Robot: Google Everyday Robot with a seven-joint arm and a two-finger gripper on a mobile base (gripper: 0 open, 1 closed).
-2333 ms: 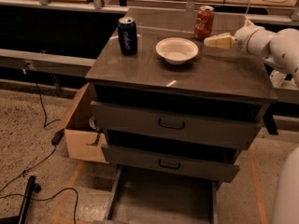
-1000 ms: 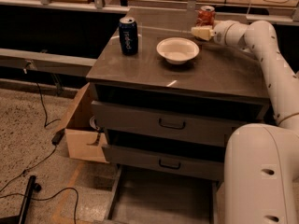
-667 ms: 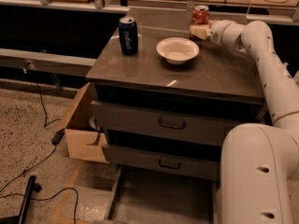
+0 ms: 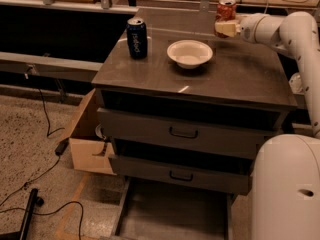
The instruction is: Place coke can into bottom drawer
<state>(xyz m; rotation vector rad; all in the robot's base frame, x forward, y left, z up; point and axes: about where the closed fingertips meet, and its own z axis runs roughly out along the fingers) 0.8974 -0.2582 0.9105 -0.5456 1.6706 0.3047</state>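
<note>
A grey cabinet (image 4: 190,129) with 3 drawers fills the middle of the frame. The robot's white upper arm shows at lower right, and its forearm (image 4: 295,29) reaches in along the right edge. The bottom drawer (image 4: 170,214) is pulled out at the lower centre, a shallow grey tray. A cardboard box (image 4: 85,149) sits at the cabinet's left. On the counter (image 4: 240,74) rest a white bowl (image 4: 190,53) and, to its left, a dark blue can (image 4: 136,38). At upper right, the gripper (image 4: 225,29) has its jaws closed on the lower part of the coke can (image 4: 226,10), upright over the counter's back edge.
</note>
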